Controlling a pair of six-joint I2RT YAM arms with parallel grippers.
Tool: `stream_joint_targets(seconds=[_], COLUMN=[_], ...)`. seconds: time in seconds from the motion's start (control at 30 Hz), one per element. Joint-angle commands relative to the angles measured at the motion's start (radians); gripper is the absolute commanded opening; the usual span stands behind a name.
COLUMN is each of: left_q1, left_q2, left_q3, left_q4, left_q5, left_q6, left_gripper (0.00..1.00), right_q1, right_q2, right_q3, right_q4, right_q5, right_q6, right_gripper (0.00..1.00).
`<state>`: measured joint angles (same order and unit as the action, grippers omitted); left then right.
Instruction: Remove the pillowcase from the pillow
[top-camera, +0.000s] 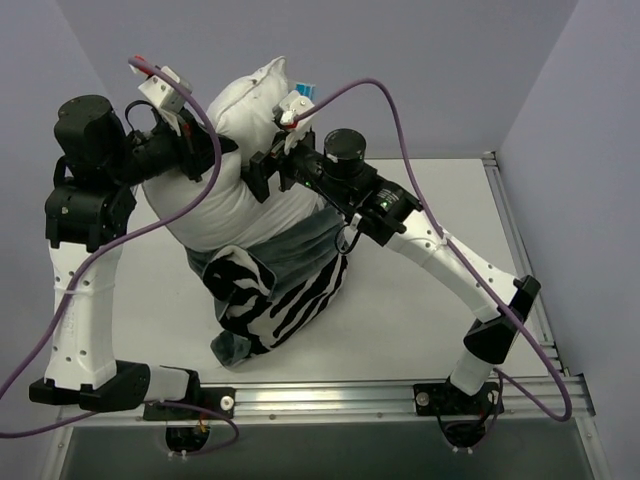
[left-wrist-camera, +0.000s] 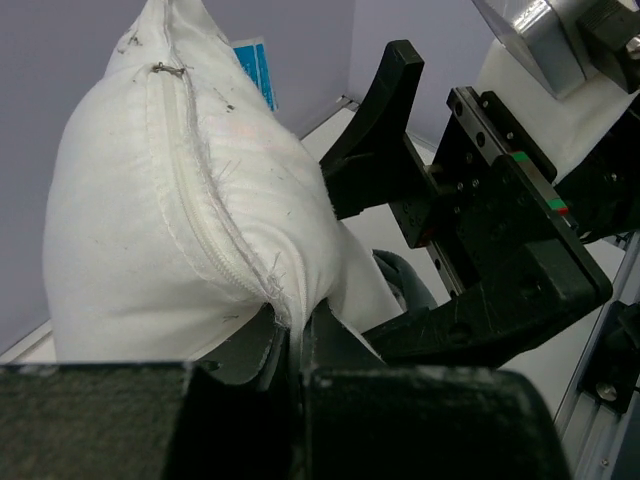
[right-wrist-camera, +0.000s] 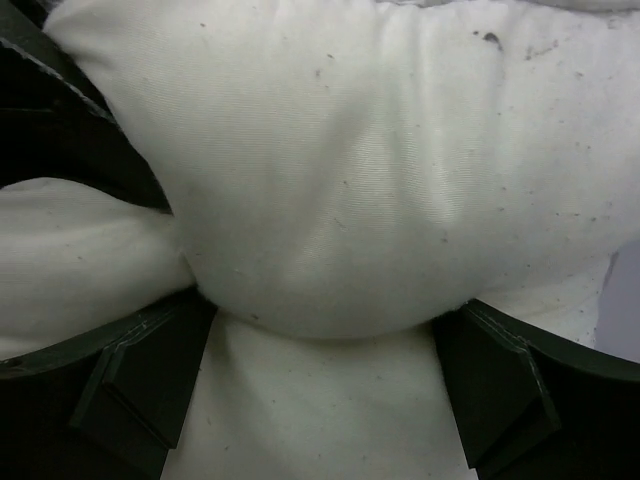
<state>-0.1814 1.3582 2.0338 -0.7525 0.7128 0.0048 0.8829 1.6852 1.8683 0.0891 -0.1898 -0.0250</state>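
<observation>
The white pillow (top-camera: 235, 190) is held up off the table (top-camera: 420, 300), its blue-and-white tag (top-camera: 303, 92) at the top corner. The zebra-striped pillowcase (top-camera: 285, 290) covers only its lower end and hangs bunched down to the table, with the grey inside showing. My left gripper (top-camera: 215, 150) is shut on the pillow's zippered seam edge (left-wrist-camera: 215, 240). My right gripper (top-camera: 262, 178) is closing on the pillow's right side. Its fingers (right-wrist-camera: 140, 370) press into the white cushion (right-wrist-camera: 330, 200), which bulges between them.
Grey walls enclose the table at the back and on both sides. An aluminium rail (top-camera: 330, 400) runs along the near edge, and another (top-camera: 515, 240) along the right edge. Purple cables (top-camera: 400, 110) loop over both arms.
</observation>
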Motion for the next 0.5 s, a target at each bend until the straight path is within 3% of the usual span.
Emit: stream_joint_targets(seconds=[0.0,0.03,0.1,0.13,0.17,0.33,0.37,0.4,0.43,0.47], left_q1=[-0.073,-0.076,-0.078,-0.078,-0.078,-0.076,-0.076,-0.075,-0.07,-0.064], left_q2=[0.001,0.005,0.013,0.016,0.019,0.013,0.013,0.013,0.015,0.018], left_q3=[-0.027,-0.032,-0.03,-0.026,-0.012,0.037,0.046,0.074,0.091,0.109], left_q4=[0.097,0.104,0.111,0.113,0.111,0.068,0.059,0.048,0.024,0.01], left_q5=[0.151,0.152,0.158,0.159,0.157,0.139,0.119,0.091,0.041,0.015], left_q6=[-0.045,-0.048,-0.057,-0.058,-0.058,-0.01,-0.006,0.012,0.049,0.061], left_gripper=[0.02,0.02,0.02,0.02,0.02,0.04,0.24,0.5,0.95,0.94], right_q1=[0.094,0.094,0.094,0.094,0.094,0.077,0.064,0.044,-0.013,-0.044], right_q2=[0.044,0.054,0.06,0.057,0.053,-0.04,-0.054,-0.065,-0.08,-0.084], right_q3=[-0.001,-0.006,-0.02,-0.029,-0.041,-0.138,-0.15,-0.159,-0.172,-0.17], right_q4=[-0.016,-0.011,0.009,0.021,0.052,0.139,0.168,0.184,0.204,0.205], right_q5=[-0.057,-0.057,-0.048,-0.03,-0.01,0.12,0.144,0.173,0.182,0.187], right_q6=[-0.006,0.005,0.054,0.063,0.071,0.132,0.158,0.192,0.276,0.316], right_gripper=[0.92,0.69,0.4,0.09,0.0,0.0,0.0,0.0,0.0,0.0])
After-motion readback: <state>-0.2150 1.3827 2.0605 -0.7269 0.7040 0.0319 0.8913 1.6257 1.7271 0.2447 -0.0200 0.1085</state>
